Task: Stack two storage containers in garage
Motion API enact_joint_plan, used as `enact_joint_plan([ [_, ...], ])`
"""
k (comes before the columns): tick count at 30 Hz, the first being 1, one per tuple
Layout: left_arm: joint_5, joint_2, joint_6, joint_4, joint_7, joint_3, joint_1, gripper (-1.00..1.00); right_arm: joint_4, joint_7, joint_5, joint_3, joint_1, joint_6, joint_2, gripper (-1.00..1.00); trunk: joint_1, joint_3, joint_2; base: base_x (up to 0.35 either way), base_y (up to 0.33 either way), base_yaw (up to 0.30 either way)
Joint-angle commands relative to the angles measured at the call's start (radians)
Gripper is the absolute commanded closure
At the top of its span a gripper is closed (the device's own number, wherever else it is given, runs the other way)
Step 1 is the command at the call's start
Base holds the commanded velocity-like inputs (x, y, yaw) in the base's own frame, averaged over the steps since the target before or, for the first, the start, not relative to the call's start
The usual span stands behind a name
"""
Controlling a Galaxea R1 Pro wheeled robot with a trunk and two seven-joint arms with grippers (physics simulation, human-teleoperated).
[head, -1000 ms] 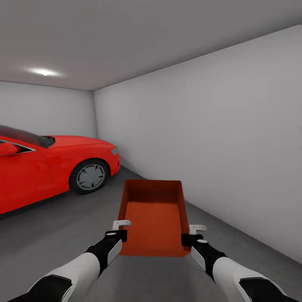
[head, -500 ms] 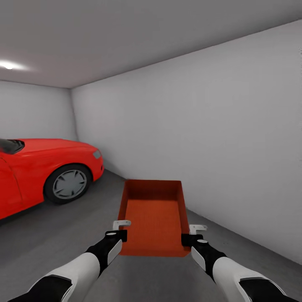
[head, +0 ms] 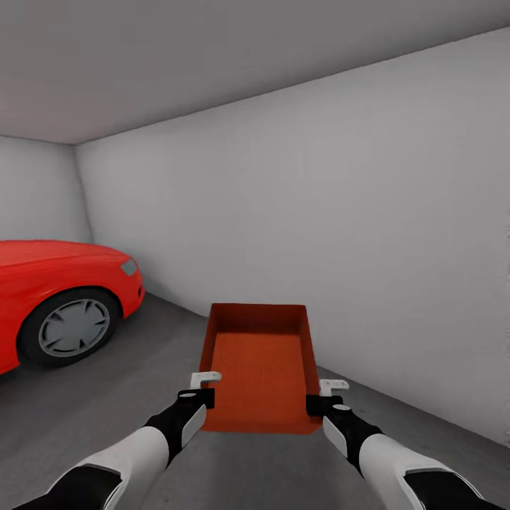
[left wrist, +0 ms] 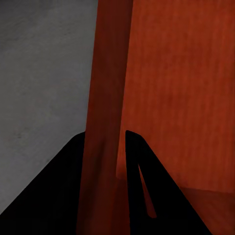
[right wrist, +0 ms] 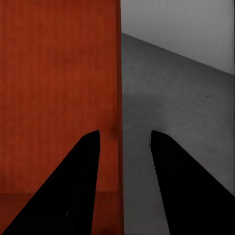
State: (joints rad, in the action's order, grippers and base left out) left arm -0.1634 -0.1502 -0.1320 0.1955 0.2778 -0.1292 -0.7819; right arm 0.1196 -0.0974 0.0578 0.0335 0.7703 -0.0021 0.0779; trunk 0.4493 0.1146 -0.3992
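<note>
In the head view, one orange-red storage container [head: 260, 375] is held up in front of the robot, above the dark grey concrete floor [head: 85, 411] of the garage. Its near corners are gripped from either side: the left gripper [head: 203, 388] is closed on the left wall and the right gripper [head: 323, 395] is open around the right wall. The bin is seen open-topped and empty, with its long axis pointing away from the robot. A pale grey wall [head: 368, 234] is seen ahead and to the right, and the front of a red car [head: 57, 297] with a grey wheel is seen at the left, well apart from the bin.

In the left wrist view, the container's thin wall [left wrist: 105, 112] is seen clamped between the two dark fingers [left wrist: 58, 196], one outside and one inside the bin, with the concrete seen beyond.

In the right wrist view, the container's wall edge [right wrist: 119, 98] is seen between the two dark fingers [right wrist: 191, 191], the inner finger a little apart from the bin's inner face; a gap is seen between the wall and the outer finger, so a firm grip cannot be confirmed from this view alone
</note>
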Motion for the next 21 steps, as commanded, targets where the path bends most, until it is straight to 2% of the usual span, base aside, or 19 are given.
enact_joint_plan([
  [1, 0.018, 0.006, -0.008, 0.012, 0.007, 0.029, 0.000, 1.00, -0.003, -0.007, 0.008, -0.005, 0.000, -0.001, -0.006, 1.00, 0.001, 0.000, -0.001, 0.191, 0.001, -0.243],
  [8, 0.018, 0.006, -0.008, 0.012, 0.007, 0.028, 0.000, 1.00, -0.003, -0.007, 0.008, -0.004, 0.000, 0.000, -0.006, 1.00, 0.001, 0.000, -0.001, 0.129, 0.000, -0.243],
  [21, 0.018, 0.006, -0.008, 0.012, 0.008, 0.029, 0.000, 1.00, -0.003, -0.007, 0.008, -0.004, 0.000, 0.001, -0.006, 1.00, 0.001, 0.000, -0.001, 0.008, 0.000, -0.243],
])
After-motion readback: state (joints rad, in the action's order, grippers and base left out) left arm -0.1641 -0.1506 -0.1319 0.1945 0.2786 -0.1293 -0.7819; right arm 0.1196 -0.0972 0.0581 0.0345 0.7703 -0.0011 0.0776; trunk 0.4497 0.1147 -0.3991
